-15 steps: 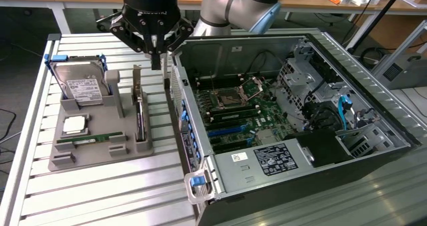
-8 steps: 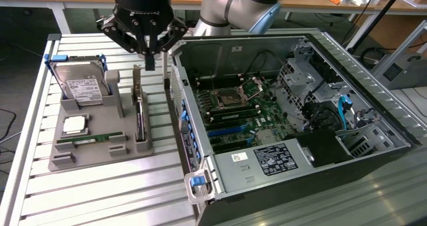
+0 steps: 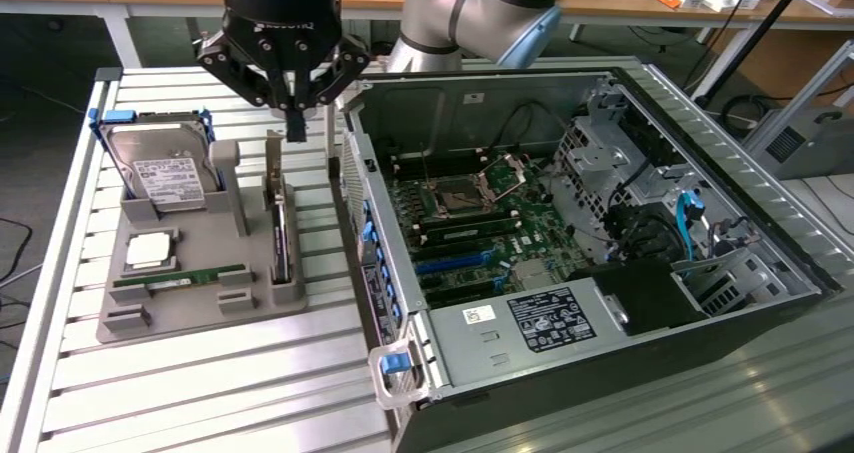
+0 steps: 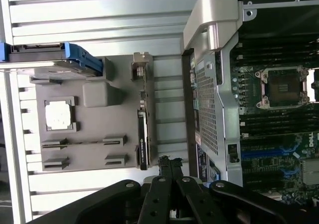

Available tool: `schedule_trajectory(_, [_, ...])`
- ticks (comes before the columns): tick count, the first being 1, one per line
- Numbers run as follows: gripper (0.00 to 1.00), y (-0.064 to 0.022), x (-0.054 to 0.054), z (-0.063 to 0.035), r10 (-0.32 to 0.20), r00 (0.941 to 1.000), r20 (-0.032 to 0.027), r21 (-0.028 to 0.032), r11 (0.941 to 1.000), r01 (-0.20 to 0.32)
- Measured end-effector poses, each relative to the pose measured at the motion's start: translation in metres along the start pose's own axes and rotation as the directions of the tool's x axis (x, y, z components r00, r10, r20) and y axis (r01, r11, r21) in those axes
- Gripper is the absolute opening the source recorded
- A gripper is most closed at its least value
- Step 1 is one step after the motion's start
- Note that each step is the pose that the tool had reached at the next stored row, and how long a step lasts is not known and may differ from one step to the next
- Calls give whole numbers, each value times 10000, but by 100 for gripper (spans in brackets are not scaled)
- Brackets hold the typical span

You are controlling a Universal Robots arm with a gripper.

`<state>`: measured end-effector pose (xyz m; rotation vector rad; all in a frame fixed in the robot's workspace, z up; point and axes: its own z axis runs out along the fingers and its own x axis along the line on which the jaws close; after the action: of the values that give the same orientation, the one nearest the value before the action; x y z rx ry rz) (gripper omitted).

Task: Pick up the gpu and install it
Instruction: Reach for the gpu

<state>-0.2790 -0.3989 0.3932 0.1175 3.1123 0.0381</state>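
The gpu is a thin dark card standing on edge in a slot of the grey holder, its silvery bracket at the far end. In the wrist view the gpu runs along the holder's side nearest the computer case. My gripper hangs above the far end of the card, a little off toward the case. Its fingers are shut with nothing between them. From the wrist camera, the gripper tips are pressed together beside the card's end.
An open computer case fills the exterior view's right, its motherboard exposed and its side wall close beside the holder. The holder also carries a hard drive, a processor and a green memory stick.
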Motion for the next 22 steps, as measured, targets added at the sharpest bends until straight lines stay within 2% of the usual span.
schedule_trajectory(22, [11,-10,137,-4,-1,10000,2,24,10000,1])
